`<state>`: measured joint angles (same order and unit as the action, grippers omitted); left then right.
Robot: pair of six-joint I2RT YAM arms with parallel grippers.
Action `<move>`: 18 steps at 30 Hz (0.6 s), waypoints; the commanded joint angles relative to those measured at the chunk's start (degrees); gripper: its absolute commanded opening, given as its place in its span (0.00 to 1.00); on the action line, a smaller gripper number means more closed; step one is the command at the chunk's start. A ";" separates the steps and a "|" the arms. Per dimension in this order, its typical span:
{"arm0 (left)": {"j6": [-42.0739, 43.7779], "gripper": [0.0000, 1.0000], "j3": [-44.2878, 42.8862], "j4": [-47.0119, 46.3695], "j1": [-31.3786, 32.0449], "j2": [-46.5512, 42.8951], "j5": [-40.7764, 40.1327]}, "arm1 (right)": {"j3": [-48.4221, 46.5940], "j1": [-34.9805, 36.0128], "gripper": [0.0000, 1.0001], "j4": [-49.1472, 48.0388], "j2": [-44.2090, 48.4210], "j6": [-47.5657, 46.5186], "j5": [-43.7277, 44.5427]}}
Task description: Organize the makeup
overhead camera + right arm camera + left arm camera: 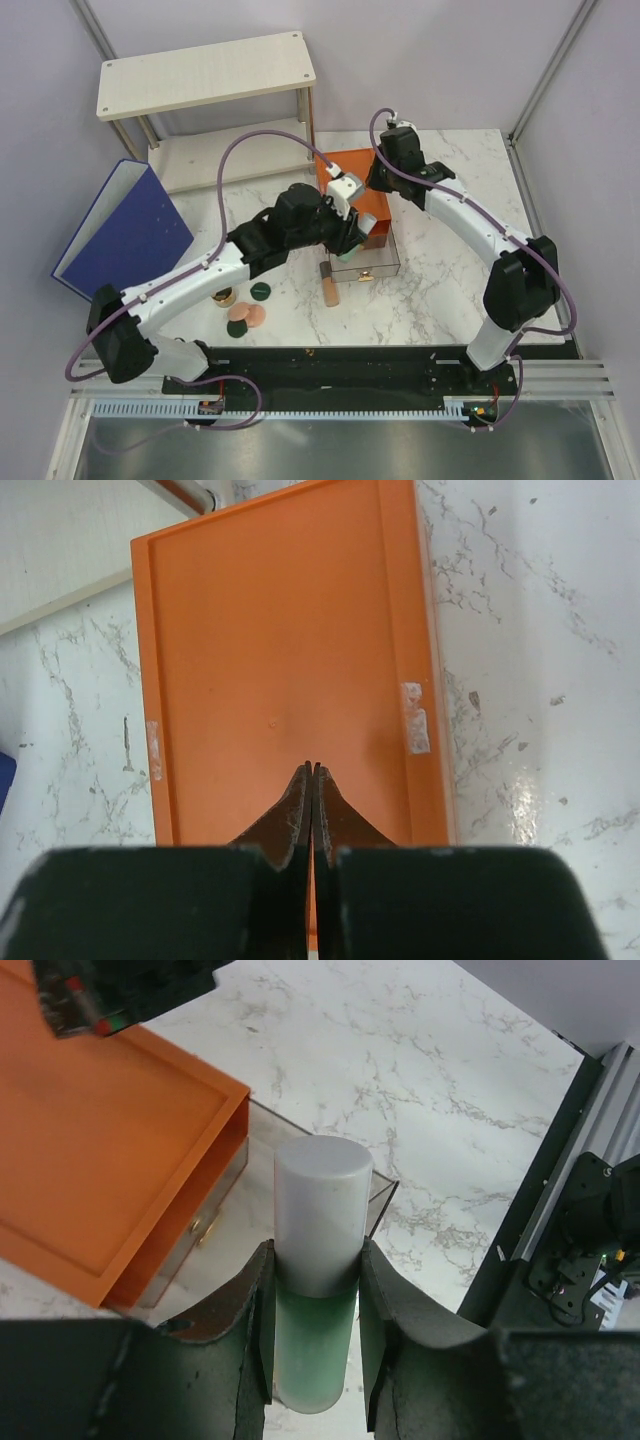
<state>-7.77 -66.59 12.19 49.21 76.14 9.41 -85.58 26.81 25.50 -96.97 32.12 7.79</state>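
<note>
We held mint-green tube (318, 1210) in left gripper (315, 1265) above open drawer (383, 1192); right gripper (313, 775) pinched shut, empty, over orange drawer box (280, 630). Lowering flat before release seemed safest.

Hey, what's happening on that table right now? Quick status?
Left gripper shut on mint-green tube, at the open drawer. Right gripper shut, empty, above orange box. Nothing seen in the way.
</note>
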 commanded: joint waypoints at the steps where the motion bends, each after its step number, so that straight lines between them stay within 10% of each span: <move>1: 0.56 0.02 -5.92 -5.59 3.08 4.27 -4.30 | -3.54 -0.09 0.00 -2.91 -2.96 1.10 -3.57; 18: 7.24 0.09 -10.32 0.73 5.72 16.14 -13.63 | -0.82 -2.02 0.00 -2.56 -8.32 3.65 -11.57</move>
<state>-3.16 -75.16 12.99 54.17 91.26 -1.76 -86.74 25.50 22.65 -103.98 35.03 -1.41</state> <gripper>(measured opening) 0.372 0.007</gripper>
